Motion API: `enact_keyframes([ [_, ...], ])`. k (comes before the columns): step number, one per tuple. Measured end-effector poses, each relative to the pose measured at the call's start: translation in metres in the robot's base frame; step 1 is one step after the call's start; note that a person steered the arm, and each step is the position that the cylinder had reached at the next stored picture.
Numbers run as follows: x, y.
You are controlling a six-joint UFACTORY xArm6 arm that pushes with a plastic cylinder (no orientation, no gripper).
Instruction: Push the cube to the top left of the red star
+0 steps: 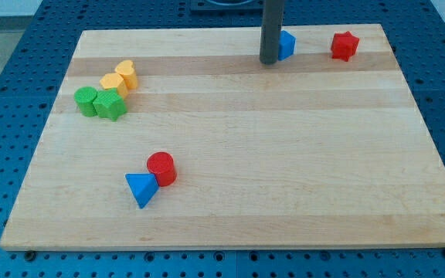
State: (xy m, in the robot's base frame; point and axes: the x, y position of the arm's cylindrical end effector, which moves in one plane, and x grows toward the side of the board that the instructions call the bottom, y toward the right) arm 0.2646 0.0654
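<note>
Rod (272, 31) covers the left part of the blue cube (286, 45), so only the cube's right side peeks out from behind it. The rod's upper end is cut off by the view's top edge. My tip (269, 62) sits at the cube's lower left, and it looks like it's touching or right up against it, though I can't really tell since the rod hides that side. No gripper here, just the bare rod, so nothing is being held or clamped.

The cube is near the view's top edge of the wooden board (230, 154), a bit right of centre. The red star (344, 45) is to its right, at about the same height, apart from it with bare wood between.

Over on the view's left there's a tight cluster: two yellow blocks (120, 77) and two green blocks (100, 103), shapes hard to make out. Lower left, a red cylinder (161, 168) is touching a blue triangular block (141, 188).
</note>
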Motion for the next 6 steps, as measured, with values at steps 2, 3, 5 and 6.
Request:
enact_keyframes([
  [2,-0.021,0.022],
  [3,-0.021,0.056],
  [5,-0.021,0.093],
  [6,-0.021,0.093],
])
